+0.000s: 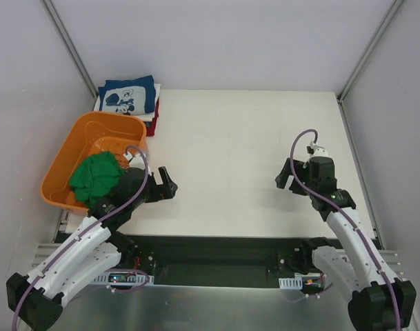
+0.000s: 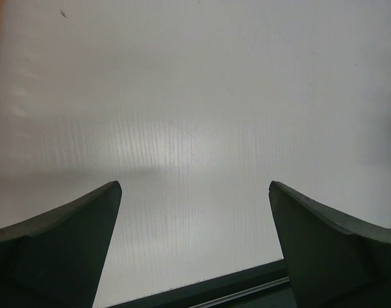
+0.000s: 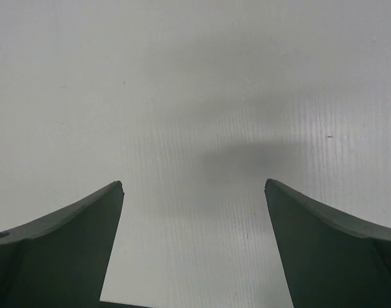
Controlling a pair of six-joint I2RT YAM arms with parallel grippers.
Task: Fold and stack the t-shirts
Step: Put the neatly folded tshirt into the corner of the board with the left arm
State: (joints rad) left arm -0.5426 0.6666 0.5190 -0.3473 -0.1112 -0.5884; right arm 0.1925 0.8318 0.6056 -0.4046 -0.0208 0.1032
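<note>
At back left, navy t-shirt lies folded; green t-shirt crumpled in tub; left tool, right tool released.

You've got a white counter. Directly on it: orange tub at the left edge, and a stack of folded shirts in the far-left corner just behind the tub, navy shirt on top.
</note>
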